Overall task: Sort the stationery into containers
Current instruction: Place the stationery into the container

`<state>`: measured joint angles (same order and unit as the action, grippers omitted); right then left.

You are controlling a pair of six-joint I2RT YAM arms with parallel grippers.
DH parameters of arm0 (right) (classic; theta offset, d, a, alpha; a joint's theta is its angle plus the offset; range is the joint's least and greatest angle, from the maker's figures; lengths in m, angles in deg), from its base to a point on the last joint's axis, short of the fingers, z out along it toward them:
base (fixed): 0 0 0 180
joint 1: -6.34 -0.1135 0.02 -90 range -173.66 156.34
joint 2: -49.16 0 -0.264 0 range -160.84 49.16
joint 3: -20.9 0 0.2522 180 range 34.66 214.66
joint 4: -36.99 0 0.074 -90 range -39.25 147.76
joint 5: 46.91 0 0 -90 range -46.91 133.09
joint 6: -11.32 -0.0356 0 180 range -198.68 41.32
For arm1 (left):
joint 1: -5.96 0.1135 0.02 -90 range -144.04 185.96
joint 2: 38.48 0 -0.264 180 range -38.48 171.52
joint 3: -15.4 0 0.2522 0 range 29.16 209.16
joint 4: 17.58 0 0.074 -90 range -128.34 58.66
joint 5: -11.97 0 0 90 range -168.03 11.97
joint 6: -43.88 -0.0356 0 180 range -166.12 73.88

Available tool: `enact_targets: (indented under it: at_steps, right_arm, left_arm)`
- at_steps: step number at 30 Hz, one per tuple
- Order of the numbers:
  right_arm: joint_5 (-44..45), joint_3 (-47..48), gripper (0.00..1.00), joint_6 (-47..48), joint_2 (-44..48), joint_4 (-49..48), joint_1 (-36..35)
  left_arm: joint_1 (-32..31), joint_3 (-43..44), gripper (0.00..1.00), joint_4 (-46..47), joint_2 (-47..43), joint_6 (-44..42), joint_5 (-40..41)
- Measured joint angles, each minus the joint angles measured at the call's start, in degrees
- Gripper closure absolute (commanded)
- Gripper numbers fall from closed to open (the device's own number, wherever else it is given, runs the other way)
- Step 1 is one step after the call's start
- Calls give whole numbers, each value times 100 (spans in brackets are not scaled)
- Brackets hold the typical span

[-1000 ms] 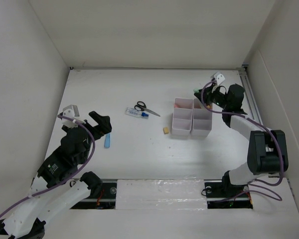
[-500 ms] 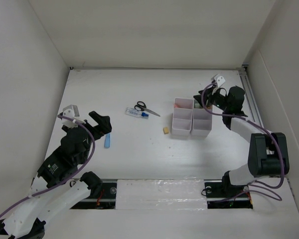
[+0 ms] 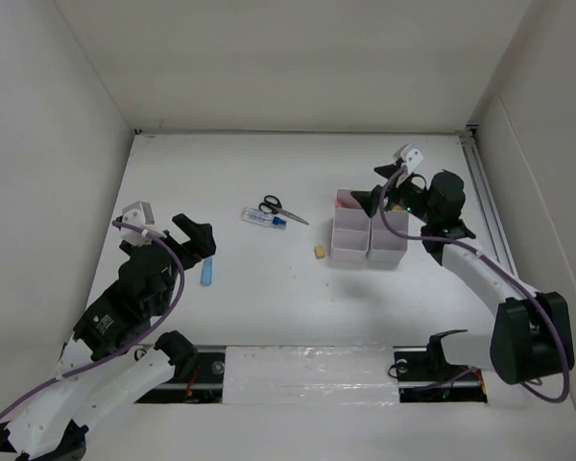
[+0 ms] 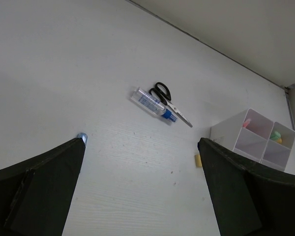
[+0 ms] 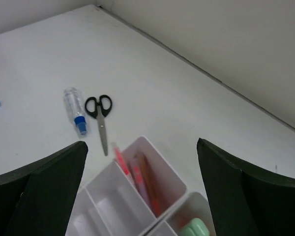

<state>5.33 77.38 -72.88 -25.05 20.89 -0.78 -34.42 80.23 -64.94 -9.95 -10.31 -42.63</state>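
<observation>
Found the right pincer (image 3: 374, 190) spread wide and empty above the far end of the white organiser (image 3: 350, 255), probably poised there on account of the red and orange pens (image 5: 137, 177) leaning in the far corner compartment. Saw a green highlighter (image 5: 194, 228) lying in the neighbouring compartment. Found the left pincer (image 3: 194, 235) equally wide, holding nothing, high over the worktop (image 3: 269, 307) just beside the light blue marker (image 3: 207, 273), likely lined up for that pick. Noted, unsorted on the worktop and well apart from the organiser, black-handled scissors (image 3: 274, 206) lying against the blue-capped tube (image 3: 262, 218), and nearer the organiser a small tan piece (image 3: 320, 252). Made out a printed label on the tube, too small to read; spotted no other writing.
</observation>
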Motion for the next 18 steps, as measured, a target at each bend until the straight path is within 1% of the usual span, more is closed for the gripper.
enact_targets:
  at_steps: [2, 4, 6, 7, 8, 10, 14, 15, 16, 17, 18]
  right_arm:
    - [400, 101, 5, 33, 245, 328, -518]
    - [861, 282, 12, 26, 389, 636, -1075]
    - [1462, 446, 13, -63, 492, 905, -1650]
    - [1897, 533, 18, -203, 538, 1075, -2013]
    - [2006, 553, 18, -245, 542, 1115, -2103]
    - [2732, 638, 18, -496, 516, 1333, -2647]
    - [4079, 1040, 18, -1036, 17, 1965, -3832]
    - [4360, 1215, 21, -1187, -210, 2142, -4103]
    - [4592, 1377, 21, -1305, -442, 2312, -4315]
    - [4813, 1539, 21, -1432, -704, 2481, -4507]
    - [5029, 1670, 18, -1534, -951, 2618, -4656]
  left_arm:
    - [0, 0, 0, -4, 50, 13, 22]
    - [0, 0, 0, -7, 127, 26, 52]
    - [0, 0, 0, -11, 203, 68, 85]
    - [0, 0, 0, -20, 229, 81, 111]
    - [0, 0, 0, -35, 247, 105, 140]
    - [0, 0, 0, -92, 254, 216, 247]
    - [0, 0, 0, -197, 247, 337, 417]
    - [0, 0, 0, -214, 243, 365, 437]
    - [0, 0, 0, -225, 240, 382, 455]
    - [0, 0, 0, -232, 240, 398, 470]
    - [0, 0, 0, -238, 243, 413, 483]
